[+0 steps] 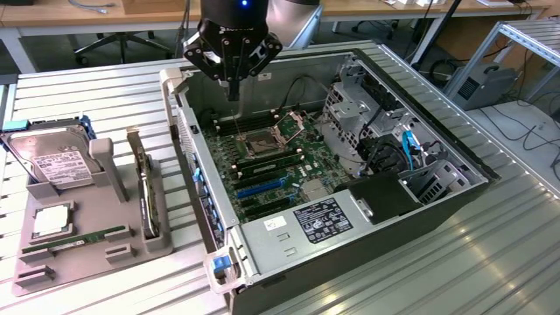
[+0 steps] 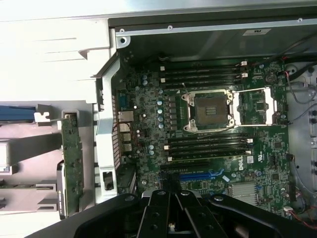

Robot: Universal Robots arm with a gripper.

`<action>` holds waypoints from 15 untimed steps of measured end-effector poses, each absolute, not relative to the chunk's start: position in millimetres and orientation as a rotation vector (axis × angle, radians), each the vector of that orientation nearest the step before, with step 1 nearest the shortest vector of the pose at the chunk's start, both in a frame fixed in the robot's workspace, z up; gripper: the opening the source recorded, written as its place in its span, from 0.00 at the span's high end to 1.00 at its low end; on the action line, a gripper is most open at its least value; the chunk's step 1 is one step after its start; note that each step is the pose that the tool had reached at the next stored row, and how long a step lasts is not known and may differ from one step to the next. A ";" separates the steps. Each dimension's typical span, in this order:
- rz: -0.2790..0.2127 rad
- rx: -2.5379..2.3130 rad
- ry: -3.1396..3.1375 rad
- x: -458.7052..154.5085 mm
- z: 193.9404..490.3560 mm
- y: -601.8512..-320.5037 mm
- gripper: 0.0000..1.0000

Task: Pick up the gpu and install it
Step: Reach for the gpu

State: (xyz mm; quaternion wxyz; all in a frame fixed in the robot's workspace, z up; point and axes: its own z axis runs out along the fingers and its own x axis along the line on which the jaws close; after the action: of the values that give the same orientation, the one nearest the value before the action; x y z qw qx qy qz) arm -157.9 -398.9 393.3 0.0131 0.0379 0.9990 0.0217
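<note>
Two hazards stand out, in my judgement. First, the hand (image 1: 232,92) hangs with its fingers pressed together and nothing between them. It is above the far end of the open computer case (image 1: 188,164), well apart from the gpu (image 1: 145,190). Brought down like that, shut fingers would knock the card's top edge rather than straddle it.

Second, the gpu stands on its long edge in a narrow slot of the grey holder (image 1: 88,259). The holder sits on the desk (image 1: 437,275) at the exterior view's left, just beside the case. A grip taken off-centre could let so thin a card tip or bind in the slot. Straying fingers could strike the holder's uprights or the hard drive (image 1: 57,164) further left.

The case's left wall rises between the card and the motherboard (image 1: 271,164). A low carry might catch the card on that rim, and loose cables at the right of the case could snag it.

From the exterior view the card looks thin, flat and long, and dark seen edge-on. In the wrist view the gpu (image 2: 71,163) shows a greenish-brown board face dotted with small parts. A pale metal piece sits at its far end, likely the bracket. It should feel light and stiff, with little edge to hold.
</note>
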 end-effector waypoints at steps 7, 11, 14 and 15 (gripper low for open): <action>0.068 0.118 3.113 -159.2 393.3 -398.9 0.89; 0.068 0.118 3.113 -160.1 393.3 -398.9 0.89; 0.068 0.118 3.112 -160.7 393.3 -398.9 0.89; 0.068 0.118 3.112 -161.0 393.3 -398.9 0.89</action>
State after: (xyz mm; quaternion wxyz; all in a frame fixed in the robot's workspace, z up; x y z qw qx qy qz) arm -161.0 -398.9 393.3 0.0131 0.0379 0.9990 0.0217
